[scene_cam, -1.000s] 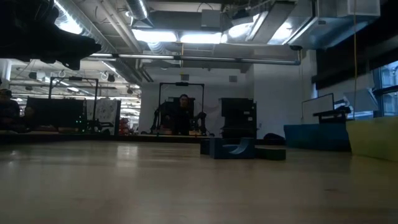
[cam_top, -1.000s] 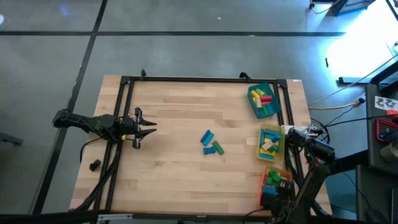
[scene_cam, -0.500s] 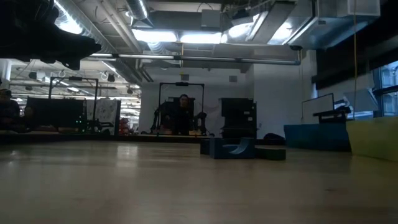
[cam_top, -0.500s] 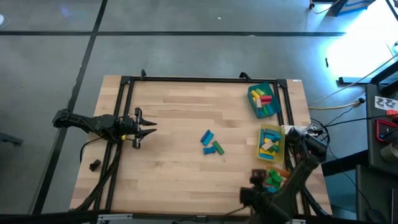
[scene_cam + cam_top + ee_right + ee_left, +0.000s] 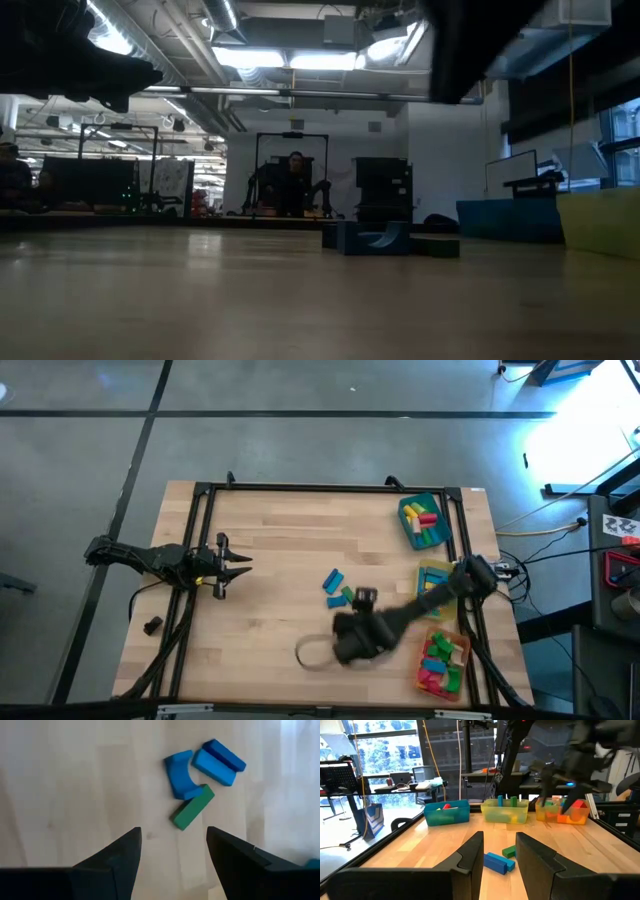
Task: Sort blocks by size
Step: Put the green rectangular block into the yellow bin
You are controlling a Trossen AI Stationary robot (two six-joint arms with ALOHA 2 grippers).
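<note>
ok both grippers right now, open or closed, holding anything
left gripper: fingers open, empty, at the table's left side
right gripper: fingers open, empty, above the loose blocks

Right tool (image 5: 362,598) hangs beside the loose blocks (image 5: 340,588) mid-tabletop (image 5: 270,550); left tool (image 5: 232,567) waits apart

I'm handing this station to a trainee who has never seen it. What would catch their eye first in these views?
Most striking is the right arm stretched out over the table, its open right gripper above the last loose blocks: three blue pieces and a green bar at mid-table. Next come three plastic trays of coloured blocks in a row along the right edge. The left gripper waits at the left side.
</note>
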